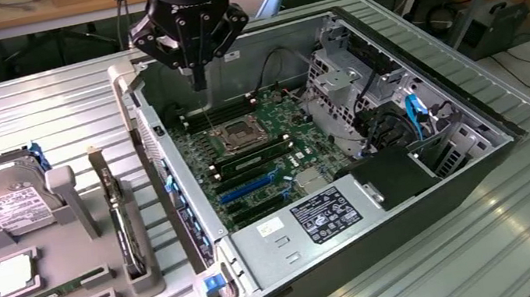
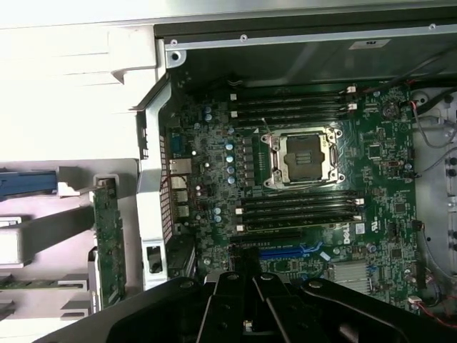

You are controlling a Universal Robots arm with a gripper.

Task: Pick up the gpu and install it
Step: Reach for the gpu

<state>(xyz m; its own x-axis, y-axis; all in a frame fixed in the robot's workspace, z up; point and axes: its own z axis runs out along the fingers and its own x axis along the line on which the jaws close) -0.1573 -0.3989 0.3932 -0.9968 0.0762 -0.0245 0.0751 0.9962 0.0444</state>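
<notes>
**Exterior view, left to right.** A grey tray rests on the slatted counter. The gpu stands on edge in the tray's slot nearest the open computer case, its long axis parallel to the case's near wall. The claw, fully closed and holding nothing, hangs above the motherboard. The gpu lies to the exterior view's left of the claw, outside the case wall, lower, and well apart from it.
</notes>
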